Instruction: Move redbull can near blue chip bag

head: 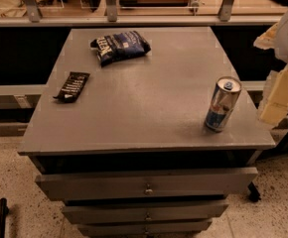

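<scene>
The redbull can [223, 104] stands upright near the front right corner of the grey table top [149, 98], its silver top with a blue tab facing up. The blue chip bag [120, 45] lies crinkled at the back of the table, left of centre, far from the can. My gripper [277, 103] shows as cream-coloured parts at the right edge of the view, just right of the can and off the table edge. It holds nothing that I can see.
A flat black packet with white print [72, 86] lies near the table's left edge. Grey drawers [146, 182] sit below the table top, the top one slightly pulled out. A counter with metal posts [109, 4] runs behind. A black leg [1, 217] stands on the floor at the lower left.
</scene>
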Robot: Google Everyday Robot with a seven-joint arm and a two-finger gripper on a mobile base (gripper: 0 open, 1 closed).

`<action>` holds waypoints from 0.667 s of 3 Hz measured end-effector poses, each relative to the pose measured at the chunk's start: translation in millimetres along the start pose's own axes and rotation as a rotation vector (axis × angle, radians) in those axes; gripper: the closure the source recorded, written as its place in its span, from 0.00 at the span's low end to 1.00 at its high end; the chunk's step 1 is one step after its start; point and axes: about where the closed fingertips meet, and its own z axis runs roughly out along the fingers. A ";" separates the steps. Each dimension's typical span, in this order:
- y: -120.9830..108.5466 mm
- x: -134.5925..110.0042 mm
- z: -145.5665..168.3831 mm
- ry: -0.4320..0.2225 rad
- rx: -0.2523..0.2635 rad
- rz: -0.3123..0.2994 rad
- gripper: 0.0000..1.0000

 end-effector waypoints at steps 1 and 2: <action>0.0 0.0 0.0 0.000 0.000 0.000 0.00; -2.2 0.8 4.0 -0.004 -0.021 0.013 0.00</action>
